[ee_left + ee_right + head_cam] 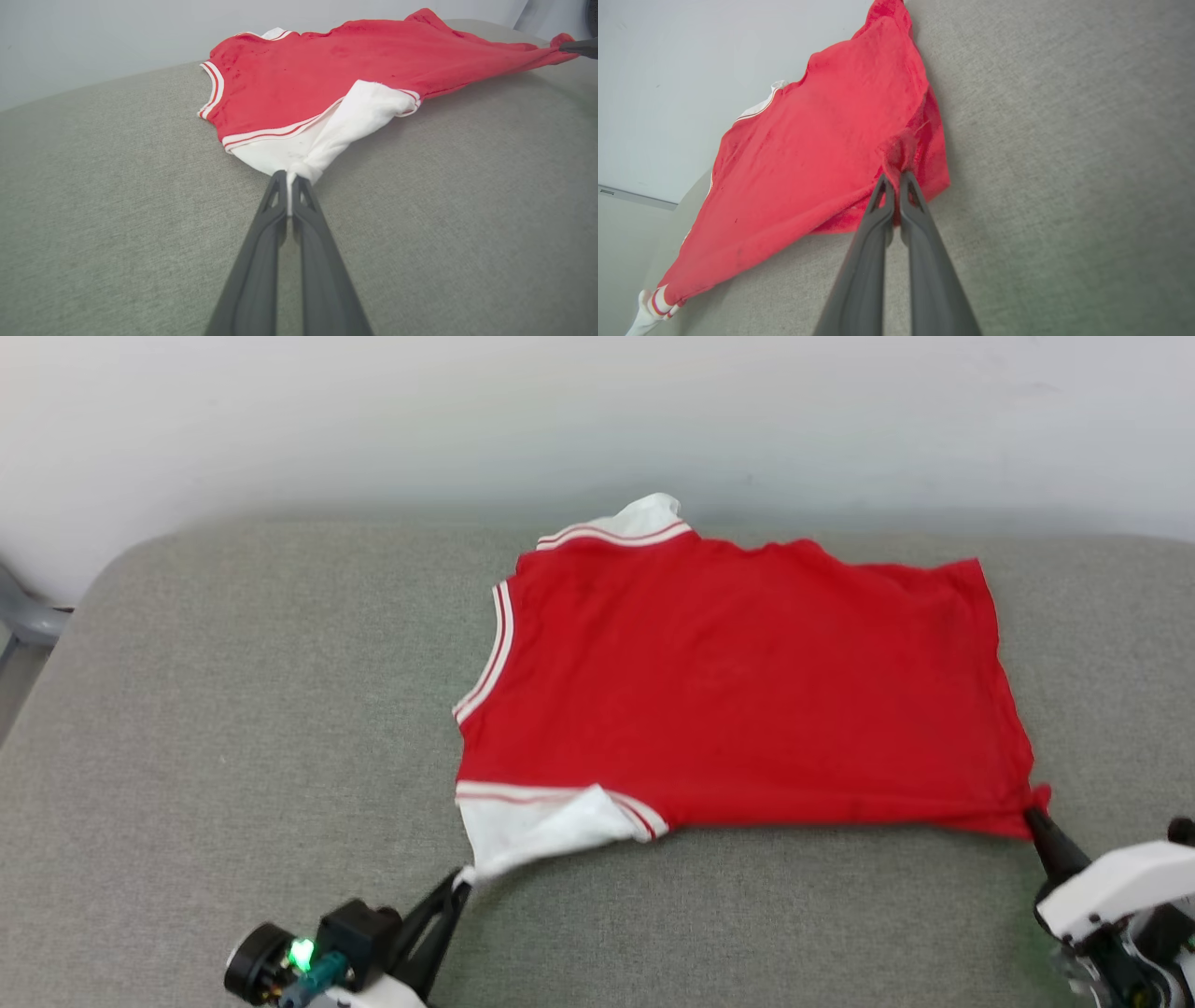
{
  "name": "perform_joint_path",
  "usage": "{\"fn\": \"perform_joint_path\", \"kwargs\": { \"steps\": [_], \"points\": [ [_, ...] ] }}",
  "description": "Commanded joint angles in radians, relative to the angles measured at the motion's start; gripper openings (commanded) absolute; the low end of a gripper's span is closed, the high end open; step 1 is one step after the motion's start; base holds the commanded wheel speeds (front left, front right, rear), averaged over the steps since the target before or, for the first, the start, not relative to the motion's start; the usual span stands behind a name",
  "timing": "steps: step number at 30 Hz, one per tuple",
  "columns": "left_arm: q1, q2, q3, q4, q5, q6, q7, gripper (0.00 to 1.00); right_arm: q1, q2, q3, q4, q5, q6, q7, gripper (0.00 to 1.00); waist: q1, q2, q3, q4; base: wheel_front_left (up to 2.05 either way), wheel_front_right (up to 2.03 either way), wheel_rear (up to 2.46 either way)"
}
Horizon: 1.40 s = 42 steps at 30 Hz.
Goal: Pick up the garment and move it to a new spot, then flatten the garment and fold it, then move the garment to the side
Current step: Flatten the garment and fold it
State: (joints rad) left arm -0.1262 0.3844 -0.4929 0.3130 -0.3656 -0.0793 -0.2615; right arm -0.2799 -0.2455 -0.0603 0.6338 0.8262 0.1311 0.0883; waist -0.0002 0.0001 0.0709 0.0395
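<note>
Garment (738,691) stretched between both jaws on grey cushion (233,709): left jaws clamped on white sleeve (355,112), right jaws clamped on red hem corner (899,149). Pull apart evenly, keep low, avoid bunching.

Left fingers (261,242) and right fingers (871,242) both pinched tight — arms spread apart.

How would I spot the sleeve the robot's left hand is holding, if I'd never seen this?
Find the big grey cushion; a red shirt lies spread on it. Follow the shirt's near edge to the robot's left, where the left hand pinches a white sleeve. This one is pulled to a point, while the other white sleeve peeks out at the far edge.
</note>
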Motion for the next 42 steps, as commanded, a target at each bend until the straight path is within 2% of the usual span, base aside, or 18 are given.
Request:
{"fn": "perform_joint_path", "kwargs": {
  "steps": [1, 15, 19, 24, 30, 36, 42],
  "points": [
    [0.033, 0.013, -0.012, -0.020, -0.002, -0.005, 0.005, 0.00, 0.039, -0.015, -0.004, -0.015, 0.016, -0.001, 0.019, 0.00, 0.0002, -0.0001, -0.025, 0.006, 0.00, 0.00, 0.00],
    [0.266, 0.145, -0.137, -0.290, -0.004, -0.031, 0.126, 0.00, 0.309, -0.164, 0.021, -0.246, 0.088, -0.001, 0.213, 0.00, 0.0002, -0.0001, -0.091, 0.027, 0.00, 0.00, 0.00],
    [0.315, 0.171, -0.154, -0.350, -0.019, -0.032, 0.156, 0.00, 0.391, -0.176, -0.010, -0.324, 0.110, -0.001, 0.279, 0.00, 0.0002, -0.0001, -0.094, 0.032, 0.00, 0.00, 0.00],
    [0.328, 0.190, -0.138, -0.398, -0.020, -0.006, 0.152, 0.00, 0.469, -0.148, -0.077, -0.429, 0.134, -0.001, 0.334, 0.00, 0.0002, -0.0001, -0.090, 0.035, 0.00, 0.00, 0.00],
    [0.248, 0.200, -0.087, -0.426, -0.010, 0.015, 0.134, 0.00, 0.473, -0.092, -0.159, -0.525, 0.109, -0.001, 0.361, 0.00, 0.0002, -0.0001, -0.074, 0.030, 0.00, 0.00, 0.00],
    [0.128, 0.213, -0.033, -0.414, -0.007, 0.011, 0.128, 0.00, 0.408, -0.030, -0.216, -0.586, 0.052, -0.001, 0.400, 0.00, 0.0002, -0.0001, -0.025, 0.019, 0.00, 0.00, 0.00],
    [-0.002, 0.211, -0.034, -0.375, 0.003, -0.013, 0.143, 0.00, 0.318, 0.030, -0.257, -0.610, -0.045, -0.001, 0.438, 0.00, 0.0002, -0.0001, 0.044, 0.007, 0.00, 0.00, 0.00]
  ]
}}
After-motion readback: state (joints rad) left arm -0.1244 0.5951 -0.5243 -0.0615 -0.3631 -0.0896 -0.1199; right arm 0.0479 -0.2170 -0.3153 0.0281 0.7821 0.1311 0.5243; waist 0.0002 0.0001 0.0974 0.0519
